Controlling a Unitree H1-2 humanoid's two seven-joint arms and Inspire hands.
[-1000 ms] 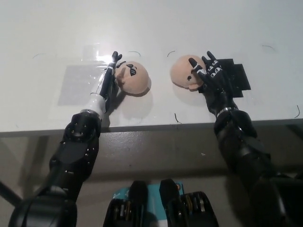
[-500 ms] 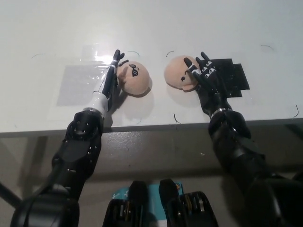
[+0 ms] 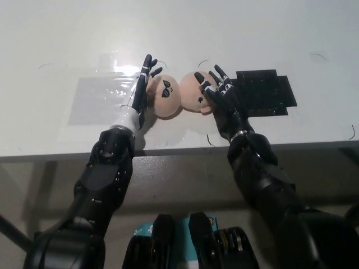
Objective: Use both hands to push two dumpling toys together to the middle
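Observation:
Two peach-coloured dumpling toys lie side by side on the white table, touching each other. The left dumpling toy has a sunglasses face. The right dumpling toy shows small dark marks. My left hand is pressed flat against the outer side of the left toy, fingers spread and pointing away from me. Against the outer side of the right toy rests my right hand, fingers also spread. Neither hand holds anything.
A black patch lies on the table just right of my right hand. A clear tape patch sits left of my left hand. The table's front edge runs just below the toys.
Both hands have slid inward, pushing the toys with them. The gap between the two dumplings has closed and they now touch.

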